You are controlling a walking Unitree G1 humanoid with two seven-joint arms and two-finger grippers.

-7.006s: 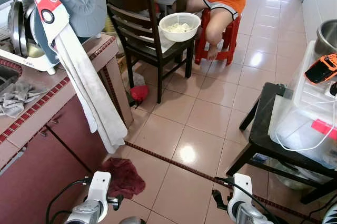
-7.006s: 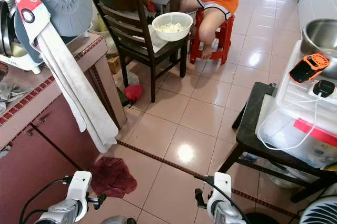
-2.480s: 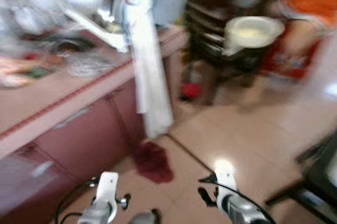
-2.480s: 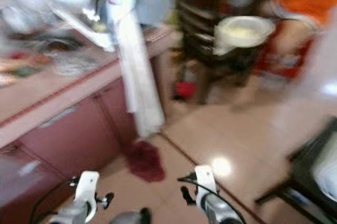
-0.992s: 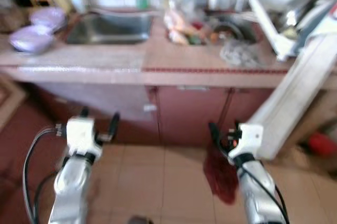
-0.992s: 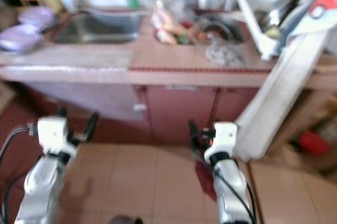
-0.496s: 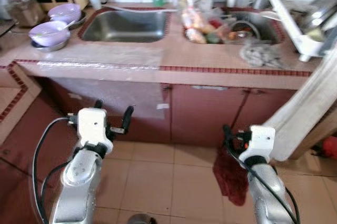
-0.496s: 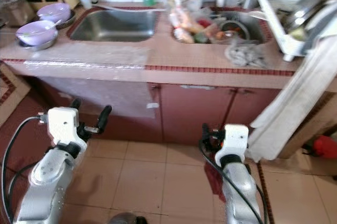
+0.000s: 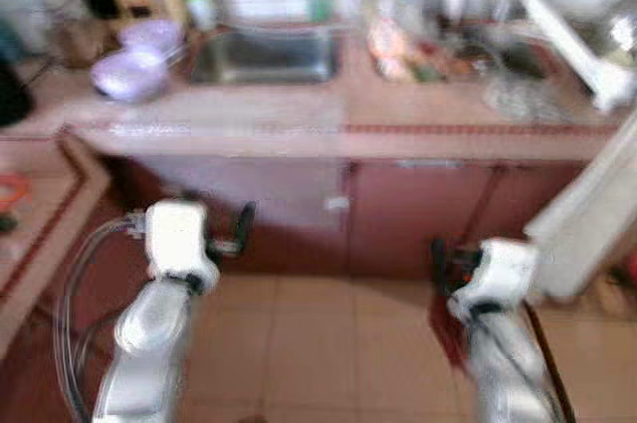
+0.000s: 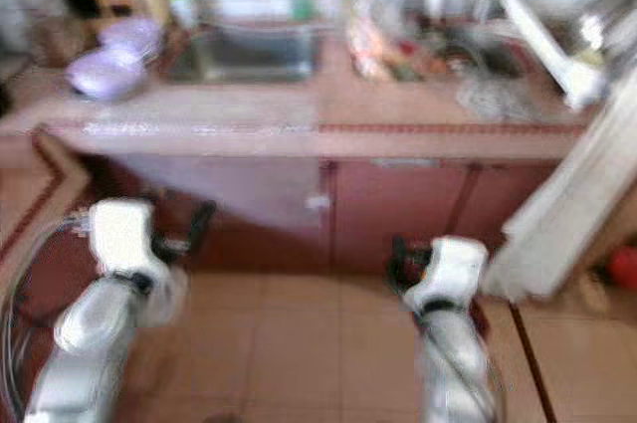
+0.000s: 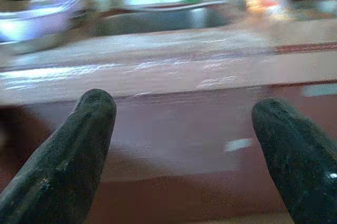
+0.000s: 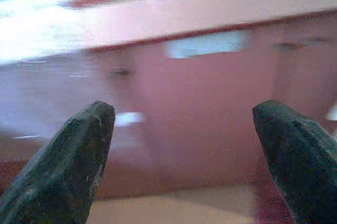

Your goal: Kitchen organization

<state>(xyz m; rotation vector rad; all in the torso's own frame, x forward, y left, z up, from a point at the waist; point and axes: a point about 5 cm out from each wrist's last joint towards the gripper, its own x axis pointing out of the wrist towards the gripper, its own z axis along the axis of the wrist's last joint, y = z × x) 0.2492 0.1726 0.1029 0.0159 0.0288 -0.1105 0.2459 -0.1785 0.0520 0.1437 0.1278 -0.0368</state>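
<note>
- Reddish-pink tiled counter (image 9: pixel 328 119) now sits a bit lower and further right in the head views than half a second ago, and everything is blurred, so the camera has shifted; nothing on the counter has moved.
- Left gripper (image 11: pixel 184 145) is held low in front of the maroon cabinet doors (image 10: pixel 388 209), fingers (image 11: pixel 68 155) spread wide, released, holding and touching nothing.
- Right gripper (image 12: pixel 184 150) is also held low before the cabinet front, fingers (image 12: pixel 63 161) wide apart, empty.
- Steel sink (image 9: pixel 264 55) is set in the counter toward its back edge; two lilac bowls (image 9: pixel 139 60) stand just beside it at the left end.
- Mixed clutter (image 10: pixel 398 50), too blurred to name, lies right of the sink; a white dish rack (image 10: pixel 557 35) is at the right end.
- White towel (image 9: pixel 587 234) hangs off the counter's right end.
</note>
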